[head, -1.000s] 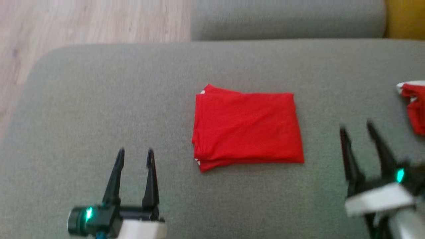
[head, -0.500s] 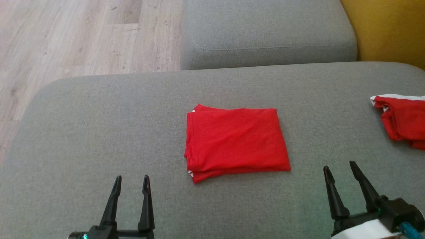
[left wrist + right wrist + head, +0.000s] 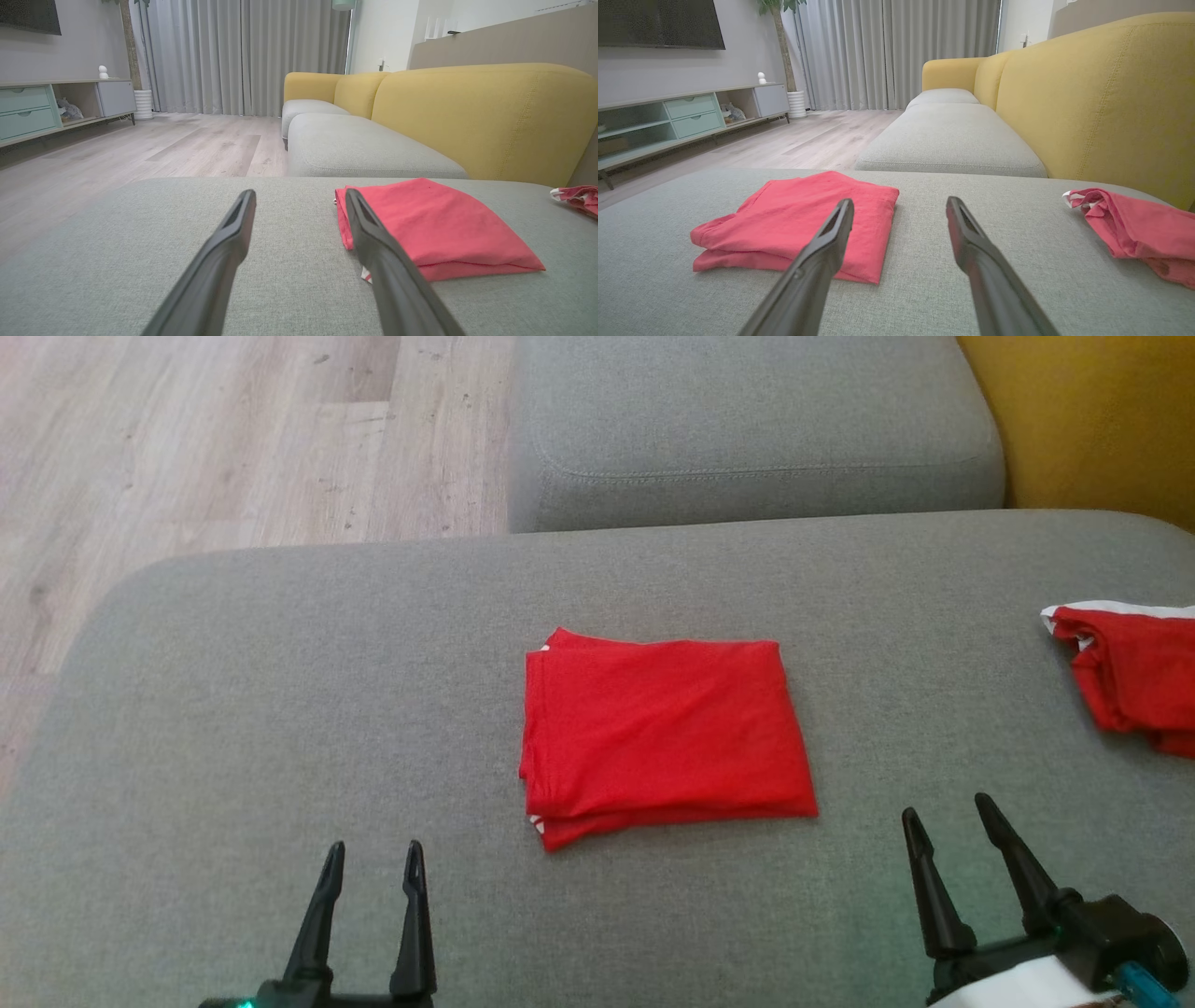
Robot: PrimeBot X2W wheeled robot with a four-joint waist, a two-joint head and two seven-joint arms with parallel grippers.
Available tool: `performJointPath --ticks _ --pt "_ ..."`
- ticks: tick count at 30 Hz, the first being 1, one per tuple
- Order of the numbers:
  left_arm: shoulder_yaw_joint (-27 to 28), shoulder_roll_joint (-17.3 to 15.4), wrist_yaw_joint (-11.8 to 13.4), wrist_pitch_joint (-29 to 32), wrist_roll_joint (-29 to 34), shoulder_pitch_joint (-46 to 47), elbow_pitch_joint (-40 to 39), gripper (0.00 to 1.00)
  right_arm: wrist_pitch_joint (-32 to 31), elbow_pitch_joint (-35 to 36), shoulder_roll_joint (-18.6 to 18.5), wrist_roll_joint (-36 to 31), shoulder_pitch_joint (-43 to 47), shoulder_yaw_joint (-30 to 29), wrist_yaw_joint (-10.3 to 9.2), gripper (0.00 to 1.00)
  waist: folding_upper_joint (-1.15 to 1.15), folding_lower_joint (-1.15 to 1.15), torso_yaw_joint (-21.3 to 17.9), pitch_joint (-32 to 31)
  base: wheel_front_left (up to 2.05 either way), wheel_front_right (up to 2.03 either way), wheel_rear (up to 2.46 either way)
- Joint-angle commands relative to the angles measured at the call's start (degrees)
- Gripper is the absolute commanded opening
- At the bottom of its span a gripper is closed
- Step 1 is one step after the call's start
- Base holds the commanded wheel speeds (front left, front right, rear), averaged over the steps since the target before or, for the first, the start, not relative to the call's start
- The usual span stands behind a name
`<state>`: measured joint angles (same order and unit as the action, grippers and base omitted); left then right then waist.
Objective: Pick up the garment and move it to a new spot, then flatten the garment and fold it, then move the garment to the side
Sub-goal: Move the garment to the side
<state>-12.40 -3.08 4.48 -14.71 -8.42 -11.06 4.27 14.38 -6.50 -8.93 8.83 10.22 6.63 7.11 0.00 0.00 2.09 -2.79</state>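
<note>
Two grippers sit low at the near edge of the grey seat (image 3: 280, 709), both empty, their dark fingers spread apart and pointing toward the far side. The left gripper (image 3: 375, 847) is at the near left with its fingers almost straight ahead, well apart from the cloth. The right gripper (image 3: 945, 806) is at the near right, tilted slightly leftward, with a white wrist casing at the bottom edge. Between them and a little farther off, the folded red garment (image 3: 663, 737) lies flat as a neat rectangle near the middle of the seat, touched by neither gripper. A speck of white shows at its near left corner, perhaps trim or print; it is too small to read. A second red cloth (image 3: 1134, 672) with a white edge lies crumpled at the right of the seat, near the yellow sofa back (image 3: 1083, 411).
</note>
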Motion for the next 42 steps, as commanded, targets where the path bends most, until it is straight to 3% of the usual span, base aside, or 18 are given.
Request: performJointPath --ticks 1,21,33,37,42 --pt "2.0 0.2 0.0 -0.3 0.3 1.5 -1.5 1.0 0.6 1.6 -1.0 -0.5 -1.4 1.1 0.37 1.0 0.0 0.0 0.0 0.0 0.0 0.0 0.0" --pt "1.8 0.2 -0.7 -0.3 -0.7 1.6 -2.6 1.0 0.6 -0.6 -1.4 -0.5 -2.9 0.8 0.37 1.0 0.0 0.0 1.4 1.8 0.0 0.0 0.0" --pt "-0.3 0.2 -1.6 -0.3 0.3 4.2 -4.6 1.0 0.6 -16.1 -5.0 3.7 -16.5 2.2 0.37 1.0 0.0 0.0 3.8 8.1 0.0 0.0 0.0" --pt "-1.0 0.2 -1.8 -0.3 0.8 6.1 -4.8 1.0 -1.9 -22.1 -5.4 6.0 -23.9 2.1 0.37 1.0 0.0 0.0 4.4 11.3 0.0 0.0 0.0" --pt "-2.3 0.2 -1.8 -0.3 0.8 8.3 -4.7 1.0 -6.9 -27.5 -5.9 11.6 -30.5 6.9 0.37 1.0 0.0 0.0 5.5 14.2 0.0 0.0 0.0"
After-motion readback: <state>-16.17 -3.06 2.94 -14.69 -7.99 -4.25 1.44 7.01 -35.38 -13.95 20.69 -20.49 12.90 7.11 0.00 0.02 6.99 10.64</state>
